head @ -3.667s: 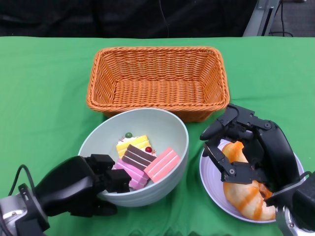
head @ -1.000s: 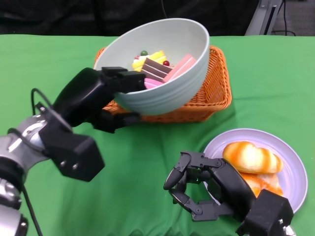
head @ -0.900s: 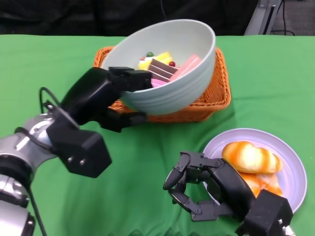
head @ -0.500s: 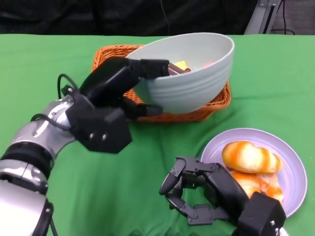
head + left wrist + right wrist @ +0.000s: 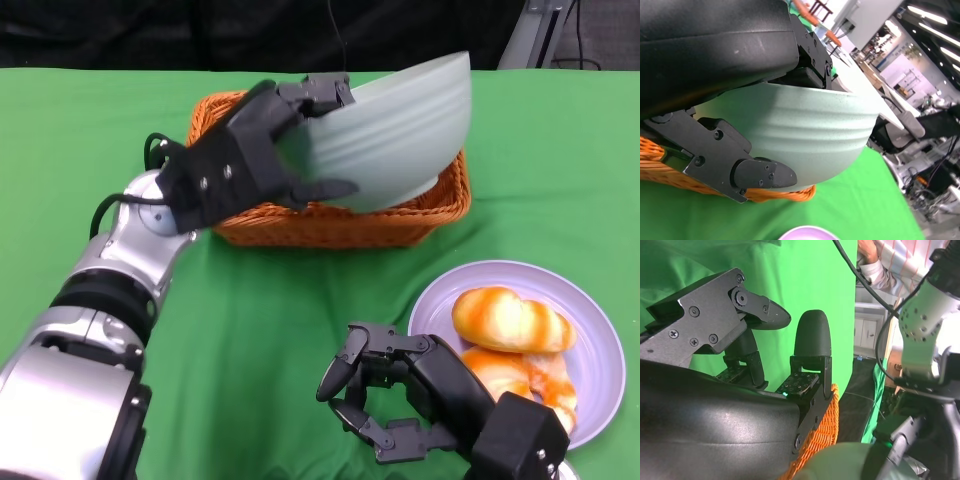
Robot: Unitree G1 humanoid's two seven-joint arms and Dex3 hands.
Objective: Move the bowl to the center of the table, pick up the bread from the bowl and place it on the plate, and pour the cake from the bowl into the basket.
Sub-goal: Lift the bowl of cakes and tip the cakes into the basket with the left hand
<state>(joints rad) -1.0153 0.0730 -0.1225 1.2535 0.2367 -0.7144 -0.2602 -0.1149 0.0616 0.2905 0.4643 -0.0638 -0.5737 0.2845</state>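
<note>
Landmark: the orange wicker basket [image 5: 330, 215], far side of the green table [image 5: 270, 330]; everything below is placed against it
Bowl: the pale green bowl [image 5: 395, 135] hangs over the basket, tipped hard so its outside faces me and its mouth turns toward the basket's far side; the cake isn't visible from here, so I can't say if it has dropped
Left hand: the left hand [image 5: 265, 150] grips the bowl at the rim on the basket's left end, fingers over the lip and one pressed under the wall
Right hand: the right hand [image 5: 385, 400] sits well in front of the basket, holding nothing, fingers loosely curled with gaps between them
Bread: two glazed pieces of bread [image 5: 510, 320] already lie on the lilac plate [image 5: 590, 330], in front of the basket's right end
Handling, bowl: looks stiff, smooth and probably slick; I'd judge the rim pinch the only sound hold, and a twist could let it slide
Handling, cake: likely light pieces that tumble out once tilted far enough
Left wrist view: shows the ribbed underside of the bowl [image 5: 805, 130] close above the basket weave [image 5: 670, 170], with a finger [image 5: 747, 172] under it, which the head view blurs
Right wrist view: adds a person's sleeve [image 5: 890, 262] behind the table and the basket corner [image 5: 822, 435], but no bowl contents
</note>
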